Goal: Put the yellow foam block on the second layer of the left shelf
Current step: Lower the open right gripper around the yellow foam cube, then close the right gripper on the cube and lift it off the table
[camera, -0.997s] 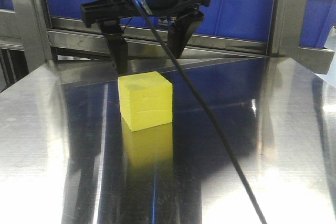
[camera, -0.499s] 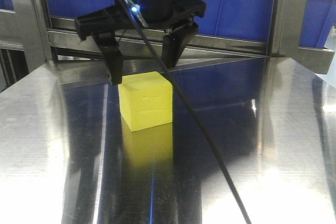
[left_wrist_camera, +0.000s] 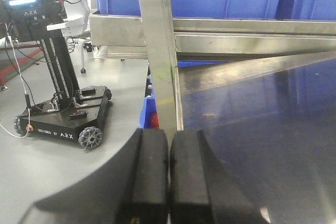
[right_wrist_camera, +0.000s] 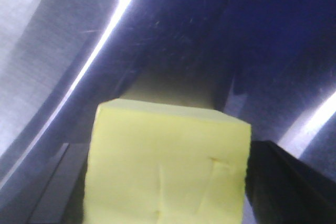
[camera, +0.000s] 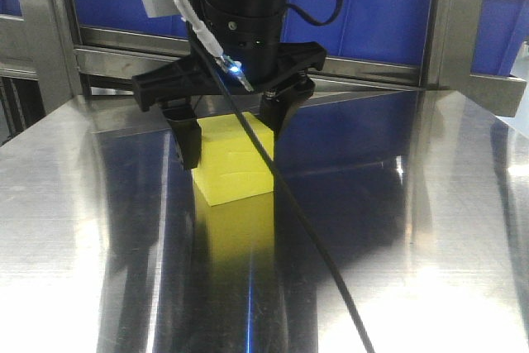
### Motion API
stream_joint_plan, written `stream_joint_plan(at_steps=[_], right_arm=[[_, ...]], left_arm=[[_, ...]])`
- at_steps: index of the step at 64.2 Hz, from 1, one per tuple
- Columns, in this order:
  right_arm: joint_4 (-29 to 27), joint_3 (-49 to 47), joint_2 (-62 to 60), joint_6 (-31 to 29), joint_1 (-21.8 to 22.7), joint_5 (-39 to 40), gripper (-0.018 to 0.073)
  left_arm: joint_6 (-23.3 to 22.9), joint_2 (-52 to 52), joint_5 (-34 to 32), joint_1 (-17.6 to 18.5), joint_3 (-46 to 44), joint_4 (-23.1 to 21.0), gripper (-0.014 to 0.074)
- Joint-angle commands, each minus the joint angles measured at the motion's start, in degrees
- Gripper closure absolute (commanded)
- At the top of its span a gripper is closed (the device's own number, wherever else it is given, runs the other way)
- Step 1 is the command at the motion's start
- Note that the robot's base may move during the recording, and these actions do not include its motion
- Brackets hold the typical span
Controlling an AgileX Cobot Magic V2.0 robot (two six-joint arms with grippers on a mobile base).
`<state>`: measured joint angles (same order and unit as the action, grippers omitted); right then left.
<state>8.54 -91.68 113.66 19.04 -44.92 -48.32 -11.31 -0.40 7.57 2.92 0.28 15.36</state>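
Block (camera: 240, 178) between tool (camera: 231, 142) fingers, bins (camera: 372, 6) behind

In the left wrist view, small white lettering reads "DESIGNED BY ARX" on the side of the black wheeled base (left_wrist_camera: 59, 123) on the floor. "ARX" also stands on the black display box (left_wrist_camera: 26, 13) above it. The characters on its lit blue screen are too small to read.

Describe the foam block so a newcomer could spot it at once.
Look at the shiny steel table in front of the blue bins. Near its back middle, under the black right pincer whose fingers straddle it, sits the yellow foam block. It is the only bright yellow, matte cube there; everything around it is metal, blue or black.
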Motion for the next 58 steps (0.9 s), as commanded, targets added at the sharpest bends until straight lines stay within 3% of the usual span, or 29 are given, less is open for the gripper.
stream_joint_plan(at_steps=[1,20,29,42,58], right_arm=[[0.9,-1.3,-2.4,0.0,0.7,2.7,-0.0054],[0.7,-1.3,-1.6,0.0,0.7,3.0,0.0223],[0.7,-1.3,-2.4,0.0,1.4,2.3,0.023],[0.7,2.5,-9.0,0.0,6.1,2.8,0.023],[0.7,23.1,-27.7,-0.2,15.7,13.9,0.023]], left_arm=[[-0.2,-0.8,-4.9,0.4,1.5,-0.2,0.046],[-0.2,-0.8,-4.9,0.4,1.5,-0.2,0.046],[-0.2,-0.8,-4.9,0.4,1.5,-0.2,0.046],[-0.2,-0.8,-4.9,0.4,1.5,-0.2,0.046],[-0.2,-0.8,-4.9,0.4,1.5,-0.2,0.046]])
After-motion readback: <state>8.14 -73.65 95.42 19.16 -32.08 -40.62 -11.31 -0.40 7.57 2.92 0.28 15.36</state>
